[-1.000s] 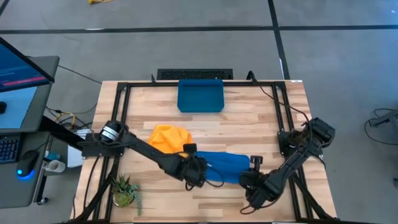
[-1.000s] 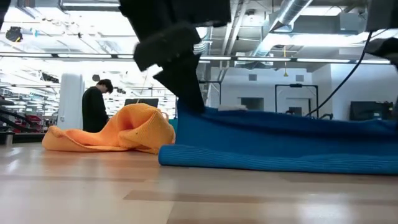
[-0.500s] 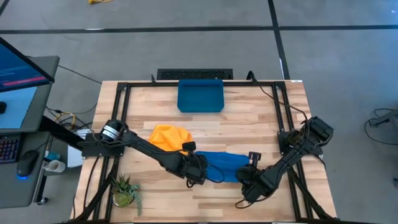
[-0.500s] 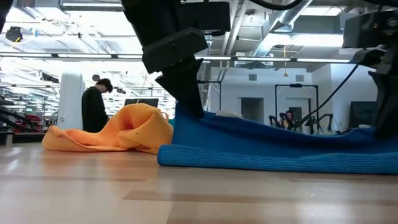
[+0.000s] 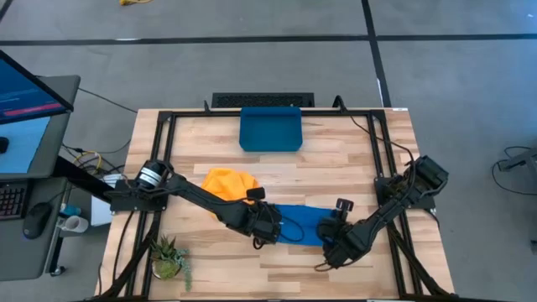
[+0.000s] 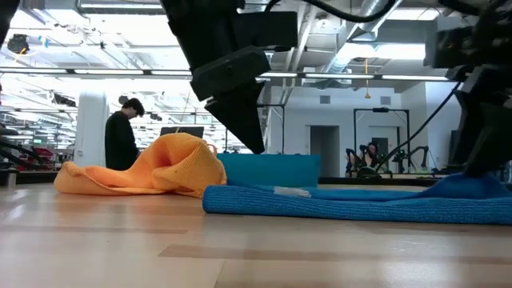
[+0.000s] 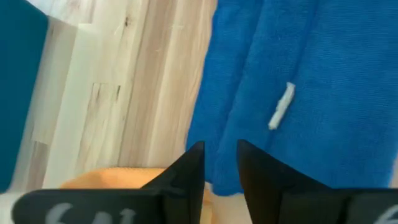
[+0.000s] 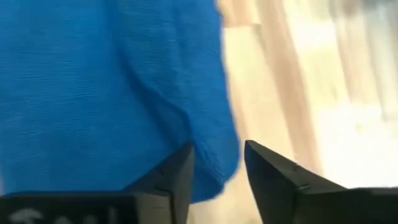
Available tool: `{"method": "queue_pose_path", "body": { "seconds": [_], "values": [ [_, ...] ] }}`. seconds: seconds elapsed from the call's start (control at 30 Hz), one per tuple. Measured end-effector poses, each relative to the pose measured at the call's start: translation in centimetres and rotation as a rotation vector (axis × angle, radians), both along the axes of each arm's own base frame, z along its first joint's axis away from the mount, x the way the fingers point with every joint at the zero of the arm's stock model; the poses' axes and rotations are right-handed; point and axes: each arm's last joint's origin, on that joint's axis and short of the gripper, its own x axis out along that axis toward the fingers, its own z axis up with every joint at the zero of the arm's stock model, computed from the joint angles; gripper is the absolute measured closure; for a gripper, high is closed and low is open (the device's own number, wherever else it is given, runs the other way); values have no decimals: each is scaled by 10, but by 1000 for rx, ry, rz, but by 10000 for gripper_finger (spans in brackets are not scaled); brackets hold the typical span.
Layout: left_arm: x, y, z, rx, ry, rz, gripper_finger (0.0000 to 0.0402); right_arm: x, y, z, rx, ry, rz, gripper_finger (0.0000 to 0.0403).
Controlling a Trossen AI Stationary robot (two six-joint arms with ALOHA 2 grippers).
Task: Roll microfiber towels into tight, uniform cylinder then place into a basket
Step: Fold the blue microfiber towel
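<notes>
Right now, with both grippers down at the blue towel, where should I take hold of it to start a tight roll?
Grip the blue towel at its two short ends, probably along the long folded edge facing the low camera, where the cloth is already doubled and lies straight. Come from above: left gripper at its end, right gripper at the other. The basket sits across the table, so roll toward it.

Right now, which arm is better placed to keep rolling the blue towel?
Roughly equal: the left pincer sits at the blue towel's left end, the right pincer at its right end. Rolling likely needs both.
</notes>
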Motion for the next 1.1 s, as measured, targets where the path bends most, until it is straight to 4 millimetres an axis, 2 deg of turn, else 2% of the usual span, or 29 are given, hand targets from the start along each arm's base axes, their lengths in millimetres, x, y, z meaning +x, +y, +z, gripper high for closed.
{"method": "queue_pose_path", "body": {
  "seconds": [0.13,0.3,0.47,0.6,0.7,0.83,1.1],
  "values": [
    [2,4,-1,-54,20,-6,302,-3,-7,2,-41,39,-39,207],
    [-1,-4,-2,-124,61,-82,307,-14,-12,17,-78,68,-43,209],
    [-6,-23,-1,-130,60,-162,311,-28,-12,46,-31,-45,-33,230],
    [-5,-34,-4,-147,-7,-204,311,-30,2,58,118,-180,63,244],
    [-6,-36,-13,-147,-40,-243,311,-26,16,52,224,-272,196,254],
    [-10,-33,-28,-172,-45,-256,311,-23,22,33,291,-277,292,273],
    [-7,-19,-33,-180,-39,-227,311,-17,3,3,353,-203,241,313]
  ]
}}
